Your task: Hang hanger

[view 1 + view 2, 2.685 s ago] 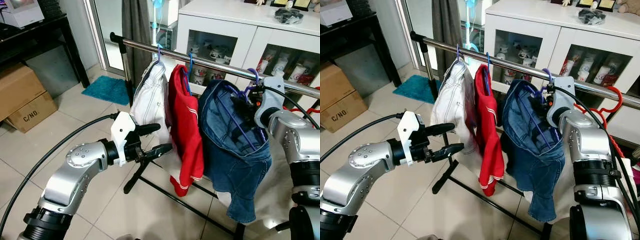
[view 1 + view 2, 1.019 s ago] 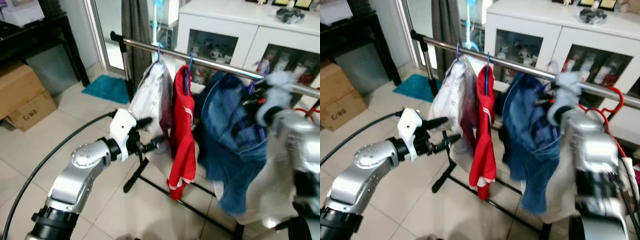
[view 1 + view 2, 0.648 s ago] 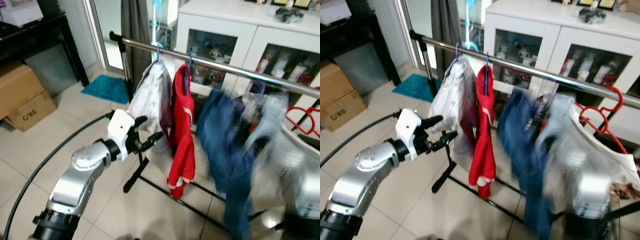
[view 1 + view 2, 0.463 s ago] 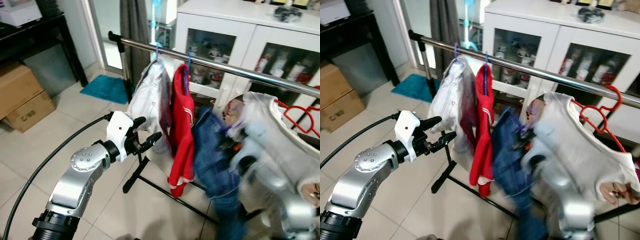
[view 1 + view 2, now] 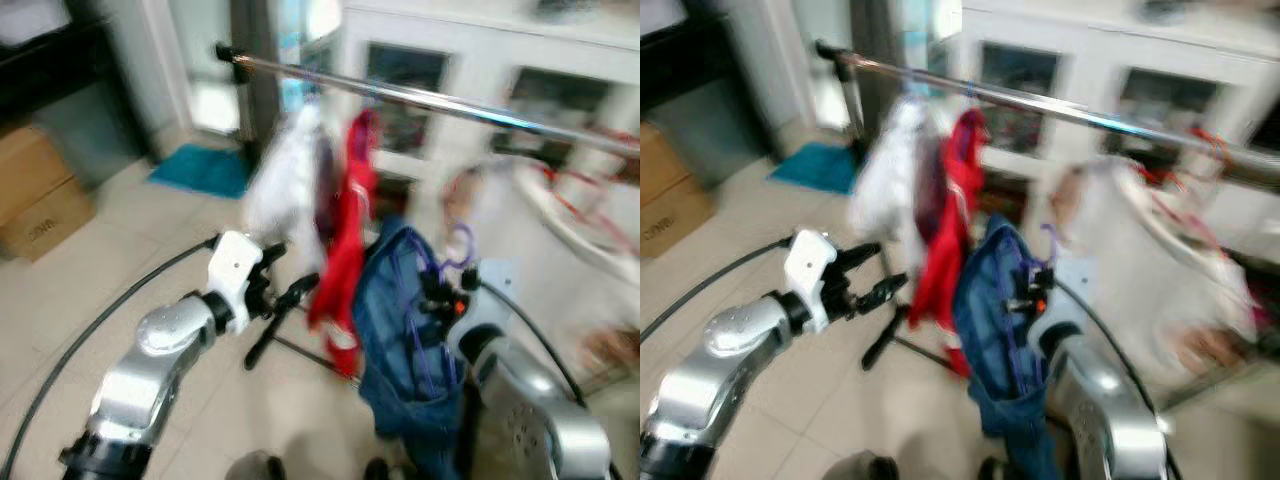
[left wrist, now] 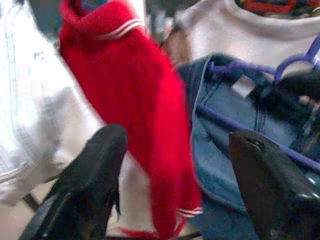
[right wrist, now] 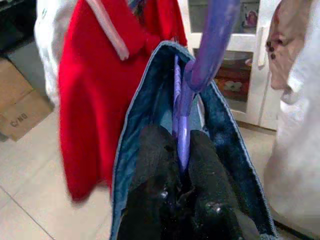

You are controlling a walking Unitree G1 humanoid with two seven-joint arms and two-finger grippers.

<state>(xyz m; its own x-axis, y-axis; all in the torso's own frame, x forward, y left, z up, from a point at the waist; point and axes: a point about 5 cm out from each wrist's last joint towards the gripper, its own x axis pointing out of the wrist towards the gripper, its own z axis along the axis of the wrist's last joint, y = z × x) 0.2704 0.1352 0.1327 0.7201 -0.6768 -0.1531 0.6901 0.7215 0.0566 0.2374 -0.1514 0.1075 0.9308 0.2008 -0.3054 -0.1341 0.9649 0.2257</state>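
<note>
A purple hanger carries a blue denim garment. My right gripper is shut on the hanger's neck and holds it low in front of me, well below the steel rail and clear of it. My left gripper is open, raised beside the red garment, with nothing between its fingers. The red garment and a white garment hang on the rail. The eye views are blurred.
A white shirt hangs at the rail's right part. White glass-door cabinets stand behind the rack. A cardboard box and a teal mat lie on the tiled floor to the left.
The hanger with the denim garment has come off the rail and moved down toward me in my right gripper. The camera has shifted and blurred. My left gripper has barely moved.
</note>
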